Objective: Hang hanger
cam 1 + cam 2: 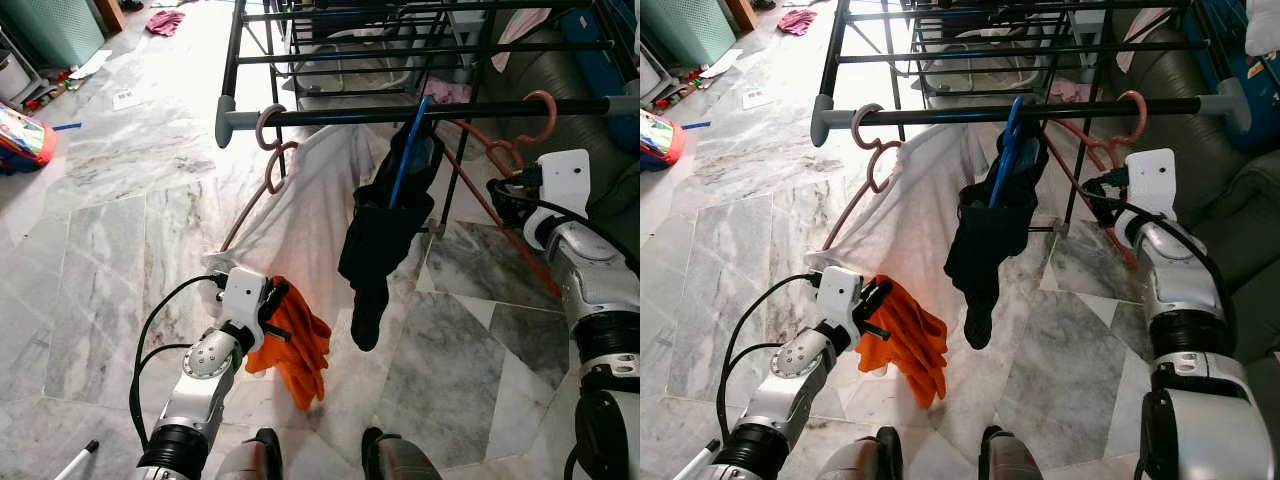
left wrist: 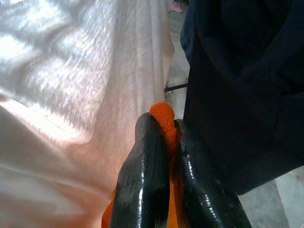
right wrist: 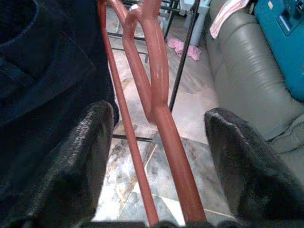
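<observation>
Hanger [image 3: 159, 118]: red, hook already over the rack rail [image 1: 400, 115], beside a dark garment [image 1: 385, 235]. Likely light, stiff, somewhat slick; best gripped on the neck below the hook. Right tool [image 3: 156, 175]: spread wide, straddling the neck, not gripping. Left tool [image 2: 164, 156]: clenched on orange cloth [image 1: 295, 350].

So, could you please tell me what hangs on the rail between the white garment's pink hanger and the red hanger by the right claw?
A dark garment on a blue hanger hangs between them, seen in both eye views.
</observation>
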Tool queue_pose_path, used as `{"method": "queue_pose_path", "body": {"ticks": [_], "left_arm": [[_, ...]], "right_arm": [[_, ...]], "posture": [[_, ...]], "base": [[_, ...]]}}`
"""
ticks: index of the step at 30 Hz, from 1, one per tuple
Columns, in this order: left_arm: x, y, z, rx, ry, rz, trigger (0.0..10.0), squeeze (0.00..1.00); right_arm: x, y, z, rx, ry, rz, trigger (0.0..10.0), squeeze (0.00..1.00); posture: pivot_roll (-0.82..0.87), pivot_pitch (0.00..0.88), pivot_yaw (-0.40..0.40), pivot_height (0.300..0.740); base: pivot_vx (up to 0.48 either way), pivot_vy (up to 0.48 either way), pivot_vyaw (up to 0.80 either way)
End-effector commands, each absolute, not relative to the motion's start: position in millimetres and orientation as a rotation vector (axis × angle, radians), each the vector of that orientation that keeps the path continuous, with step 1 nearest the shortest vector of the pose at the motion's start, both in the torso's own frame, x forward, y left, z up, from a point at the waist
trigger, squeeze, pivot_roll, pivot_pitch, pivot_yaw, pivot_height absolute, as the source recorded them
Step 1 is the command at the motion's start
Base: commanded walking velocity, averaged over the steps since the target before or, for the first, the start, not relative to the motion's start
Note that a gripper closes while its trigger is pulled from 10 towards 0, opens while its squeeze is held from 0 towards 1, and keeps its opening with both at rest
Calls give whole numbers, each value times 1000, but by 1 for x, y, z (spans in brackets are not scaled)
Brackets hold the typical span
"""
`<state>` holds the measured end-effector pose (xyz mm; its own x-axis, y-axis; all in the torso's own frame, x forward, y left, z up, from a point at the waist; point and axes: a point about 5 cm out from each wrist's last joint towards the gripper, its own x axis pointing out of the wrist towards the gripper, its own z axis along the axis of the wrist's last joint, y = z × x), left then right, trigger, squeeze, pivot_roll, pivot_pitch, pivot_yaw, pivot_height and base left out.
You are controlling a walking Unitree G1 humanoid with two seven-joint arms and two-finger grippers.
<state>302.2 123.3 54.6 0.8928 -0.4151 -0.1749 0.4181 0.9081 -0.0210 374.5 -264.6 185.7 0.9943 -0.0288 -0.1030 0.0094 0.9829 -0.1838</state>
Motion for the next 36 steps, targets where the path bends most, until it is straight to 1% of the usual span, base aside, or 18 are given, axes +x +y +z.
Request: {"method": "queue_pose_path", "body": {"ticks": [1,12,20,23,24,26,36], "left_arm": [[300,125,50,35,200,-434,10000,0],[301,126,49,43,208,-432,10000,0],[301,125,48,47,214,-431,10000,0],[301,125,48,47,215,-429,10000,0],[301,125,48,47,215,-428,10000,0],[301,125,48,47,214,-427,10000,0],[302,125,48,48,215,-428,10000,0]], "right_arm": [[371,-269,184,-179,121,-12,0,0],[366,-275,181,-151,159,12,0,0],[363,-275,174,-153,190,6,0,0],[362,-273,168,-150,203,0,235,0],[362,-273,167,-150,205,0,0,0],[362,-273,166,-150,208,-4,118,0],[362,-279,168,-190,188,-55,0,0]], "posture": [[-94,228,82,740],[-97,226,79,740],[-97,224,78,740],[-95,223,76,740],[-95,223,76,740],[-92,219,75,740],[-90,216,77,740]], "base": [[0,0,0],[0,0,0],[0,0,0],[0,0,0],[0,0,0],[0,0,0],[0,0,0]]}}
